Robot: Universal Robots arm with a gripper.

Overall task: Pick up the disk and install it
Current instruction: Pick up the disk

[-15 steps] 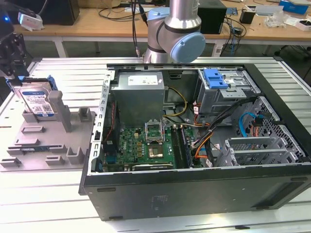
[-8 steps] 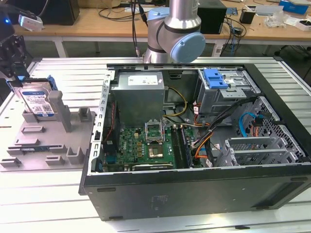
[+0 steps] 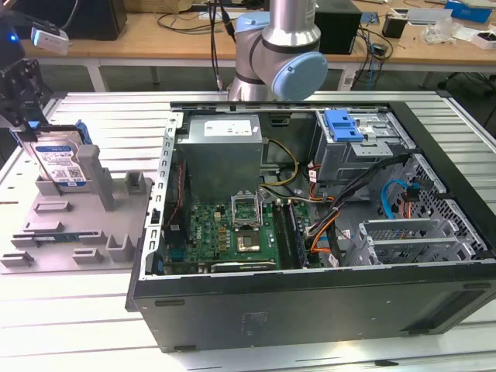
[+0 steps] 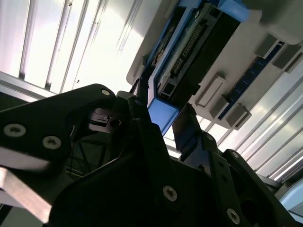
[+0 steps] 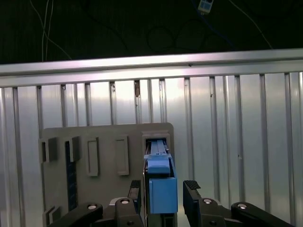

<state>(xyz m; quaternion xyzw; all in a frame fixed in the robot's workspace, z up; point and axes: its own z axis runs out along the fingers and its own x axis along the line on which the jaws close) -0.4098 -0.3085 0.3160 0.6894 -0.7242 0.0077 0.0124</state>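
The disk [image 3: 60, 161] stands on edge in a slot of the grey holder block [image 3: 77, 232] at the exterior view's left, its silver face with a white-and-blue label showing and a blue bracket round it. My gripper [image 3: 29, 128] hangs right over its upper end. In both wrist views the black fingers straddle the disk's blue bracket end [image 5: 162, 194] [image 4: 163, 116]. One finger [image 5: 135, 189] sits against the bracket and the other finger [image 5: 191, 189] stands a small gap away. The gripper [image 5: 163, 183] is open around the disk.
An open computer case [image 3: 310, 310] lies on the ribbed metal table [image 3: 85, 325], with the motherboard, the power supply and a metal drive cage with a blue latch [image 3: 345, 124] at the far right. The arm's base [image 3: 283, 54] stands behind the case. A cluttered bench runs along the back.
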